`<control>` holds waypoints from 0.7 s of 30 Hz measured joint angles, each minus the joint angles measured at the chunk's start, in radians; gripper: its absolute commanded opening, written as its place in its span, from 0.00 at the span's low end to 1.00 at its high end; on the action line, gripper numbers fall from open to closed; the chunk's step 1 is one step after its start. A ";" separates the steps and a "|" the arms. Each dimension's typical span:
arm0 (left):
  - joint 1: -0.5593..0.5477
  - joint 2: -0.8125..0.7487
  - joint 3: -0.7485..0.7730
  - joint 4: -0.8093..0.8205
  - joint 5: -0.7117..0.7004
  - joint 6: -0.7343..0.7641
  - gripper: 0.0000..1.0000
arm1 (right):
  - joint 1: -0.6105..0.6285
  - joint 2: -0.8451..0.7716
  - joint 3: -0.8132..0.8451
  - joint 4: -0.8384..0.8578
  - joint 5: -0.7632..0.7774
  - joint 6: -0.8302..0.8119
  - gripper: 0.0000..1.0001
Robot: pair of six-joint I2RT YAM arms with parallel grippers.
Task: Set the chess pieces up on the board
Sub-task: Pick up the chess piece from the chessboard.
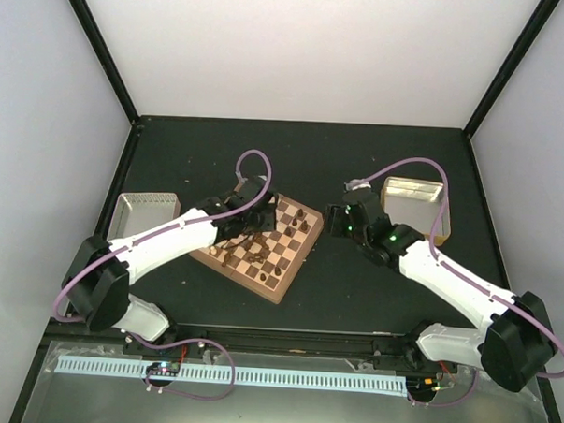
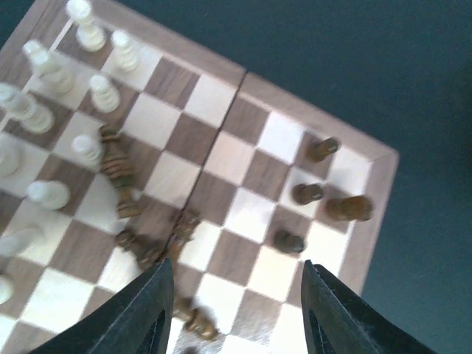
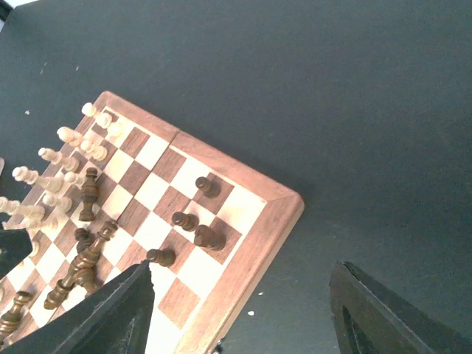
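Board [image 3: 254,254] corner: 4 dark chess pieces [image 3: 209,236], bare squares [image 3: 195,273] around.

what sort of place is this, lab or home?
Probably a lab robot cell: plain white walls in a black frame around a black table, with a left arm and right arm bolted at its near edge.

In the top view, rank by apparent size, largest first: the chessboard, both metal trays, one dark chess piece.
1. chessboard
2. left tray and right tray: look about alike, so unranked
3. dark chess piece
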 measured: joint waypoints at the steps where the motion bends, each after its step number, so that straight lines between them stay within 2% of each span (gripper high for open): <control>1: 0.014 -0.001 -0.006 -0.016 0.011 0.011 0.46 | 0.000 0.010 0.005 0.000 -0.011 -0.004 0.65; 8: 0.066 -0.002 -0.048 -0.127 0.059 0.086 0.34 | 0.000 0.053 0.013 0.003 -0.064 -0.011 0.59; 12: 0.083 0.000 -0.079 -0.166 0.111 0.135 0.34 | 0.000 0.059 0.013 0.006 -0.080 -0.013 0.55; 21: 0.093 0.064 -0.081 -0.177 0.173 0.198 0.36 | 0.000 0.045 0.012 0.039 -0.084 -0.013 0.53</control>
